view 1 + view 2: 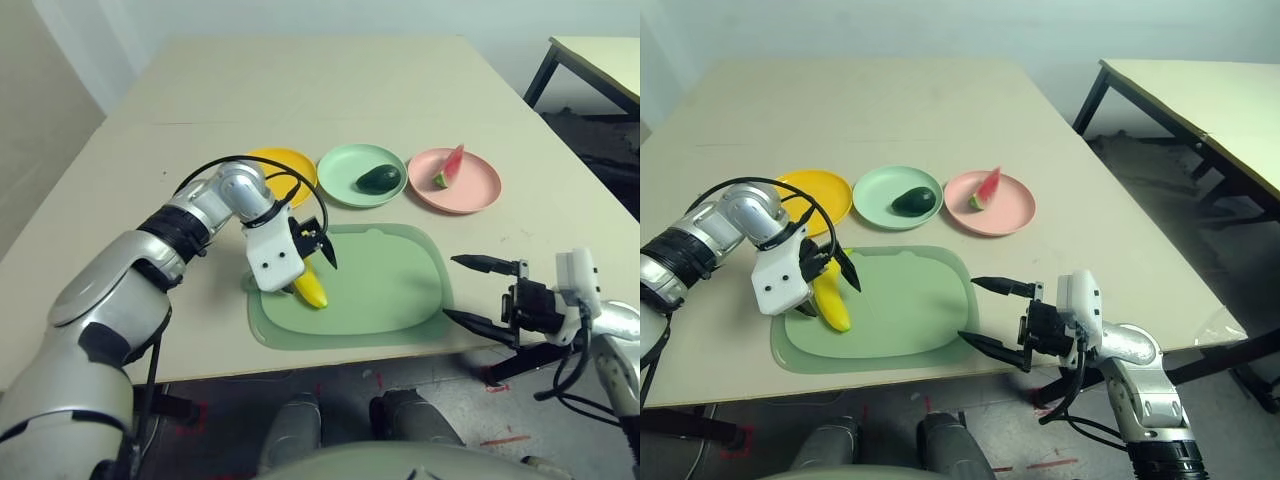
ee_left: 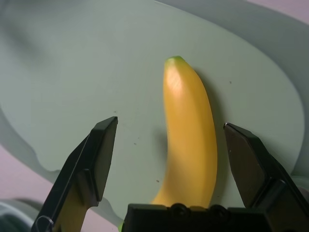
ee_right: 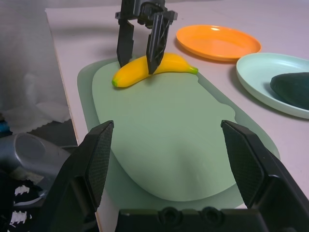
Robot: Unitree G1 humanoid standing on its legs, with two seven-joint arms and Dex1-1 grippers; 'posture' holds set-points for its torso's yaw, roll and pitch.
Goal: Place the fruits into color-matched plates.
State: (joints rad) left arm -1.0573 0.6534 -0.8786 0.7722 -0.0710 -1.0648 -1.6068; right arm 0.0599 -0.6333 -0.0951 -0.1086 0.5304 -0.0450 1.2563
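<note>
The banana (image 2: 188, 140) lies flat on the green cutting mat (image 1: 390, 290), near the mat edge closest to the yellow plate (image 1: 285, 165). The left gripper (image 3: 143, 46) straddles it with fingers apart, not yet clamped. The smooth curved fruit could roll or squirt sideways if the fingers close off-centre. Beyond the mat, avocado (image 1: 379, 179) and watermelon (image 1: 447, 167) already sit in their plates. The right gripper (image 1: 478, 292) hangs spread wide at the mat's opposite edge, off the bench.
</note>
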